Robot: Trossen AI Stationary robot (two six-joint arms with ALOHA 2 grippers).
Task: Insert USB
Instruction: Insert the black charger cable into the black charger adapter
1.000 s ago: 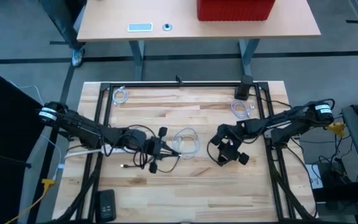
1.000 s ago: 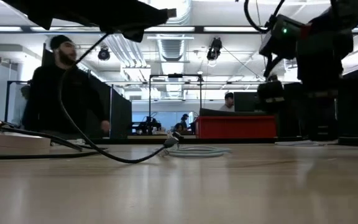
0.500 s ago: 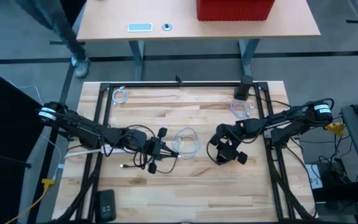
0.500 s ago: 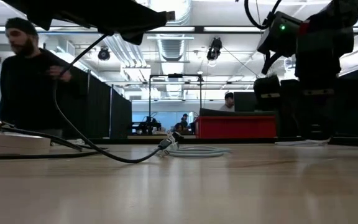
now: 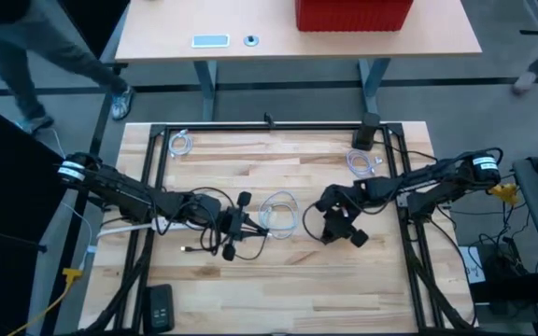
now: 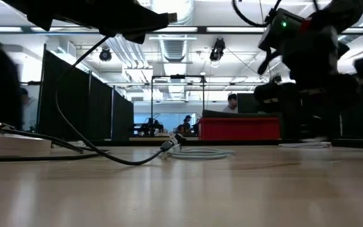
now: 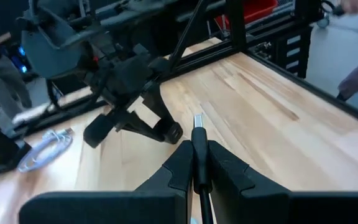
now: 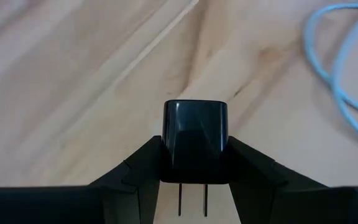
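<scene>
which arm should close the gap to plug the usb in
Right, probably. The left tool is shut on the usb plug, tip aimed at the right arm. The right tool is shut on the charger and could bring it to the plug. The port is not visible.

Cable: black cable [image 6: 99, 154] sags onto the counter [image 6: 181, 189].
Coil: pale coil [image 6: 200, 152] lies mid-counter.
Behind: red bin [image 6: 239, 128].
</scene>
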